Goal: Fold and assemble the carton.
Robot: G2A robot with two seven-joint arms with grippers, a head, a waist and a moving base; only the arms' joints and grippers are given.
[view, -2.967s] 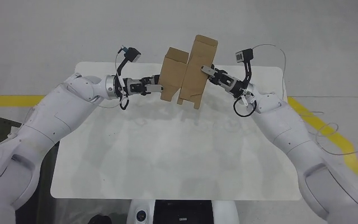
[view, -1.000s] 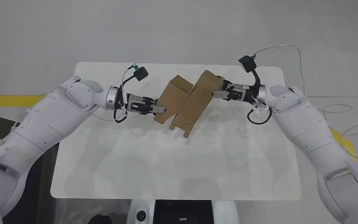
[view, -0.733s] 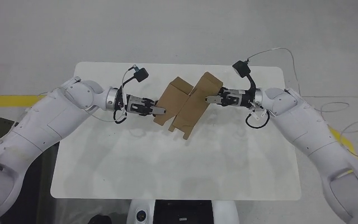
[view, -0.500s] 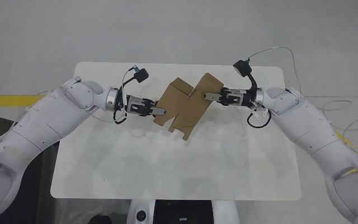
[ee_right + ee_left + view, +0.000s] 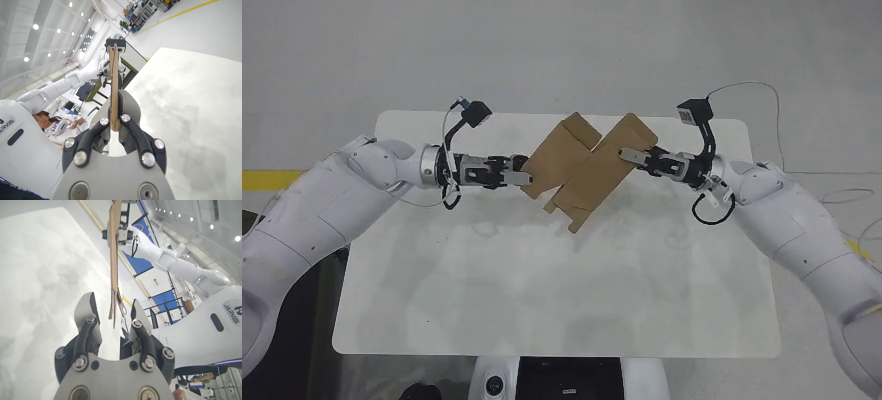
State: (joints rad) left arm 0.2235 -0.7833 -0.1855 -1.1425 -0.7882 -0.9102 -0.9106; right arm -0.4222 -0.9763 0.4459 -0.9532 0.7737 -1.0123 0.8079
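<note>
The carton (image 5: 587,172), still a flattened piece of brown cardboard, hangs between the two arms over the far middle of the white surface (image 5: 542,300). In the top view it runs at a slant, with two long panels side by side and short flaps at their ends. The right claw (image 5: 625,154) is at the carton's far right end. In the right wrist view this claw (image 5: 115,102) is pinched tight on the carton (image 5: 113,75), and the cardboard edge rises straight out from between its two fingers. The left claw (image 5: 525,178) is at the carton's opposite, left edge. In the left wrist view its fingers (image 5: 92,300) are spread apart. The carton's (image 5: 114,256) nearest flap end sits in the gap between them, with a clear space on each side, so this claw (image 5: 114,302) grips nothing. From there the cardboard is seen edge-on, a thin strip that leads away to the right claw at its far end. The pale, mottled surface (image 5: 37,256) lies off to one side of it, and the surface (image 5: 189,85) shows likewise in the right wrist view.
</note>
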